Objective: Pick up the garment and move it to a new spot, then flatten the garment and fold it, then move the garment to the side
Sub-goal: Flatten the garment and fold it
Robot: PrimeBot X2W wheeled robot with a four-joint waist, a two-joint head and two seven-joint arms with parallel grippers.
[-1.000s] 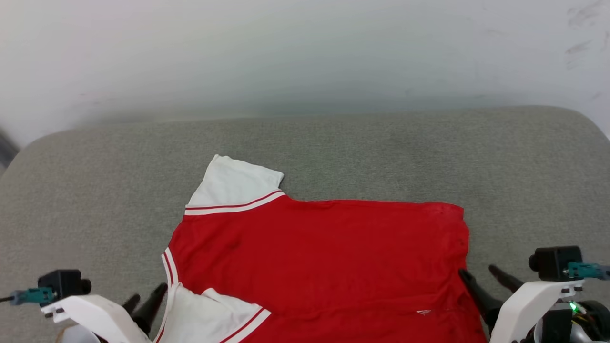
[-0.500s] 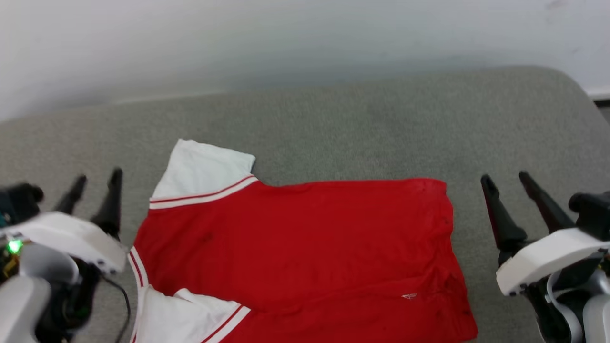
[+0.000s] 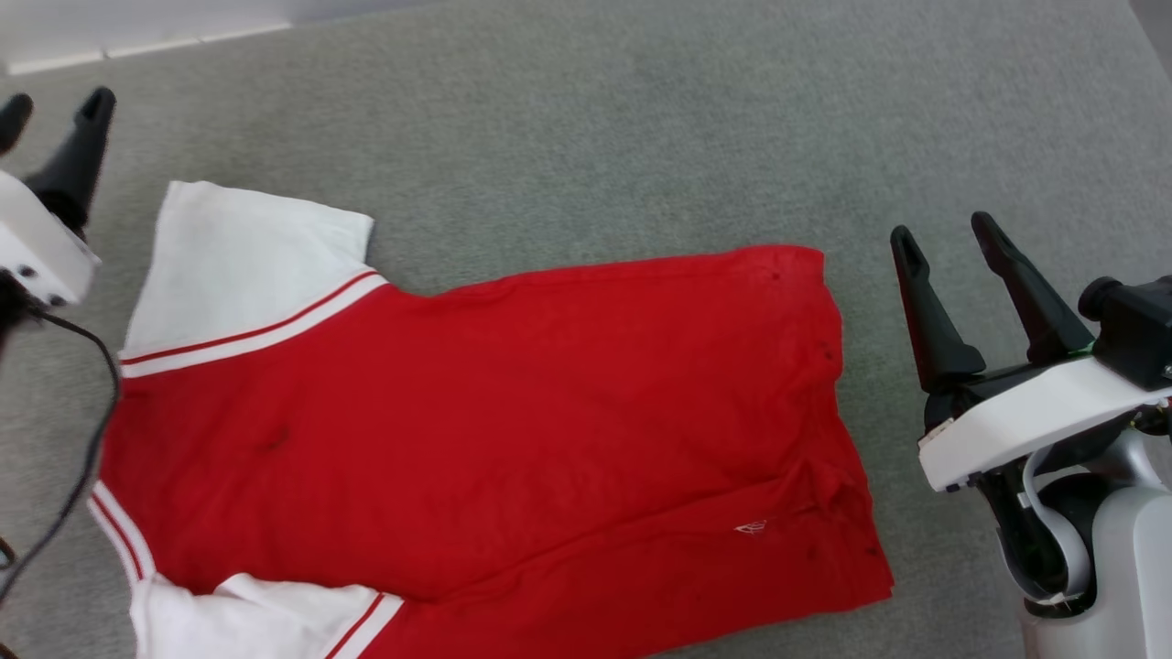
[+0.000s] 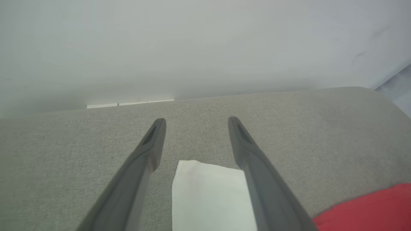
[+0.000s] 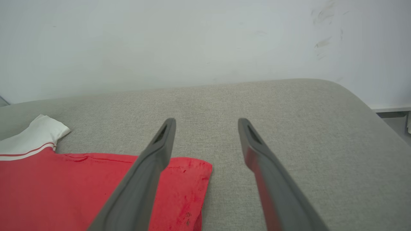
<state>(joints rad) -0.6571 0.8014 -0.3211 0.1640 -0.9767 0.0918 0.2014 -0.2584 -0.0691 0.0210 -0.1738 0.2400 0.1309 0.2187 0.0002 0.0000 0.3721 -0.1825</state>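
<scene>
While lying flat on the grey bench (image 3: 595,119), the garment (image 3: 476,403) is running crosswise, sleeves (image 3: 247,247) to the robot's left, hem (image 3: 847,412) to its right. Spread and empty, the left hand (image 3: 53,108) and right hand (image 3: 943,233) are standing clear of edges they were near a second ago.

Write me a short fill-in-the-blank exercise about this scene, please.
1. The garment has a red body and ____ sleeves.
2. It lies spread out on a ____ fabric surface.
3. The left hand and the right hand both have their fingers ____, holding nothing.
Missing words: white; grey; open.
</scene>
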